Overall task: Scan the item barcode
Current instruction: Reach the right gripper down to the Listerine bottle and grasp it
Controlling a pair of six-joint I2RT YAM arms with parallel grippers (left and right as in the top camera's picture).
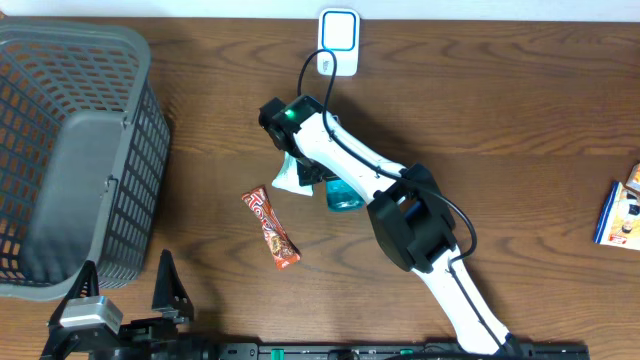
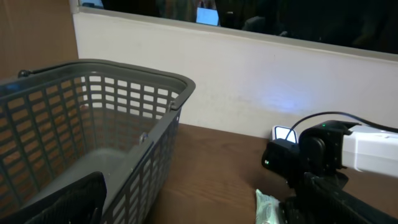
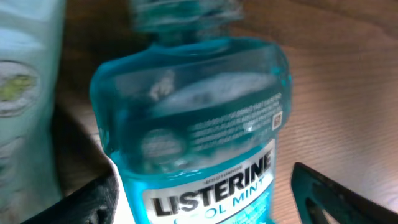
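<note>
A blue Listerine mouthwash bottle (image 3: pixel 193 124) lies on the wooden table (image 1: pixel 520 100), partly under my right wrist (image 1: pixel 343 195). My right gripper (image 3: pixel 205 199) straddles the bottle and is open. Its left finger (image 3: pixel 93 199) is against the bottle's side, and its right finger (image 3: pixel 329 193) stands off with bare table between. A white scanner (image 1: pixel 339 42) stands at the table's far edge and also shows in the left wrist view (image 2: pixel 283 132). My left gripper (image 1: pixel 125 292) is open at the front left with nothing in it (image 2: pixel 199 214).
A grey plastic basket (image 1: pixel 60 150) fills the left side (image 2: pixel 93 124). A white and green packet (image 1: pixel 292 175) lies beside the bottle. A red candy bar (image 1: pixel 271 228) lies in front of it. A small box (image 1: pixel 622 208) sits at the right edge.
</note>
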